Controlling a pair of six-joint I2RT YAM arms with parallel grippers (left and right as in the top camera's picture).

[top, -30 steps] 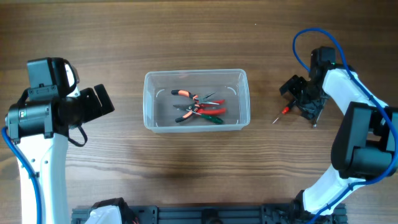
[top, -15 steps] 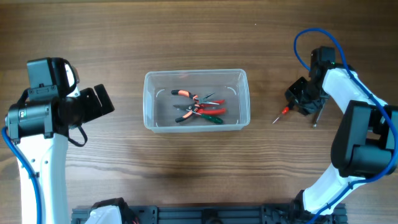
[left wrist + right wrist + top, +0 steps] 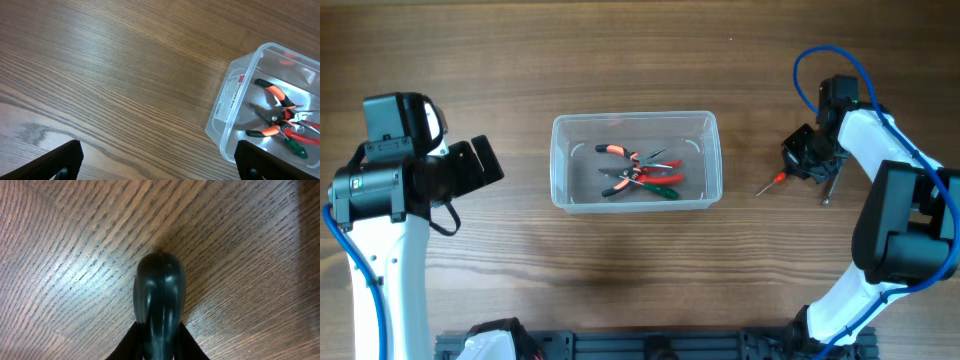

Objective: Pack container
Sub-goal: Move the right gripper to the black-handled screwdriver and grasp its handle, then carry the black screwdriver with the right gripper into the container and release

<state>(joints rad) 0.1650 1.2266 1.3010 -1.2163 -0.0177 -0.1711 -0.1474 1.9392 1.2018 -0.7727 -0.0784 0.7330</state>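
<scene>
Right end effector (image 3: 160, 349), seen from its own wrist camera, is closed on a dark, glossy, rounded tool handle (image 3: 160, 297) with a seam down its middle. One finger (image 3: 126, 345) is pressed to each side of the handle, which is held low over the wood-grain tabletop (image 3: 60, 240); contact with the wood cannot be told. In the overhead view a thin metal shaft (image 3: 829, 188) is shown projecting from under this end effector toward the near edge. Just beside it, on the side toward the centre, a small screwdriver with a red collar (image 3: 771, 182) is seen held in the fingers. Farther toward the centre the container (image 3: 558, 165) is placed upright, its long sides running left to right, between the two arms and well apart from both. Inside it, several hand tools are heaped on the floor, overlapping one another: orange-handled pliers (image 3: 274, 93), red-handled pliers (image 3: 665, 179) and a green-handled tool (image 3: 296, 148). A white label (image 3: 229, 98) is borne on the short wall facing the left arm. At the far left, the left end effector (image 3: 167, 162) is held open, its fingertips (image 3: 62, 160) spread wide over the wood, near the container's corner but not touching it.
</scene>
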